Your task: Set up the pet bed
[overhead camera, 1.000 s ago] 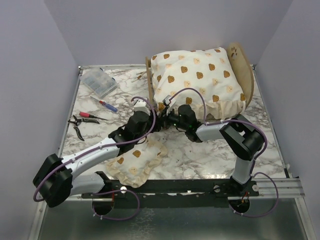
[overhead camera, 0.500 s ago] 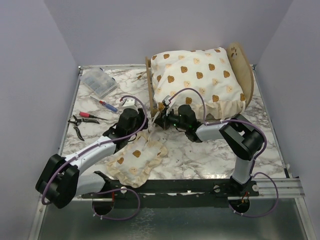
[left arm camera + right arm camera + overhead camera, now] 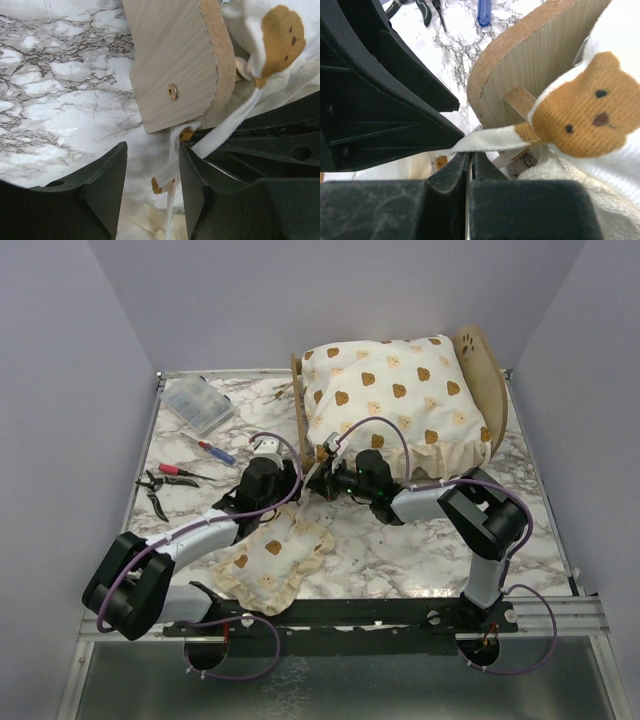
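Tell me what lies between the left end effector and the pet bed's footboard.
A white cushion tie hangs from under the pet bed footboard's corner, down between the left end effector's spread fingers. The left wrist view shows it.

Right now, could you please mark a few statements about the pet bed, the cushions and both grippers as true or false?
1. The right gripper is shut on a white tie of the large cushion. True.
2. The small pillow lies on the pet bed. False: it lies on the table, by the left arm.
3. The left gripper is open, with the corner of the footboard just ahead of it. True.
4. The large cushion lies flat on the table beside the bed. False: it sits on the pet bed, between footboard and headboard.
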Tool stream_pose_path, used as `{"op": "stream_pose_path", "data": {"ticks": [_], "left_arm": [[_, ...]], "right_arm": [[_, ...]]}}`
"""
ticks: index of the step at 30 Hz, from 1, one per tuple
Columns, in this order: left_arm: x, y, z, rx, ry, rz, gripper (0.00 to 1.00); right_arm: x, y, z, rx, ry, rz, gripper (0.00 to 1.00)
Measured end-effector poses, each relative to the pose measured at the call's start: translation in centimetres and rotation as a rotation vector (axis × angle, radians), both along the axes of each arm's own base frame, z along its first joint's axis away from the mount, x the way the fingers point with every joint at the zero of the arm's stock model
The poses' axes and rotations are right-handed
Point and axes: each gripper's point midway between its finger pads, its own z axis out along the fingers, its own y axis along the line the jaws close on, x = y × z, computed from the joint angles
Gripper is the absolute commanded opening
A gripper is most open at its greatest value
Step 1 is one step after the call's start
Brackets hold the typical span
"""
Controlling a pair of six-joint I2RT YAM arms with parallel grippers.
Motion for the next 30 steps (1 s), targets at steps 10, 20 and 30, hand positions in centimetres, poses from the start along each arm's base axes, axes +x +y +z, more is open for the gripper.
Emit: {"op": "stream_pose_path", "data": {"ticks": [10, 20, 30], "left_arm": [[0.3, -0.6, -1.2, 0.001, 0.009, -0.023, 0.48], [1.1, -1.0, -2.2, -0.016, 0.017, -0.007, 0.4], [1.6, -1.7, -2.1, -0.066, 0.011, 0.005, 0.0]], "right_arm": [[0.2, -0.8, -1.0, -0.028, -0.001, -0.025, 0.01], [0.1, -0.8, -1.4, -0.032, 0.004, -0.018, 0.01], [-0.4, -0.5, -1.2, -0.023, 0.004, 0.007, 0.04]]}}
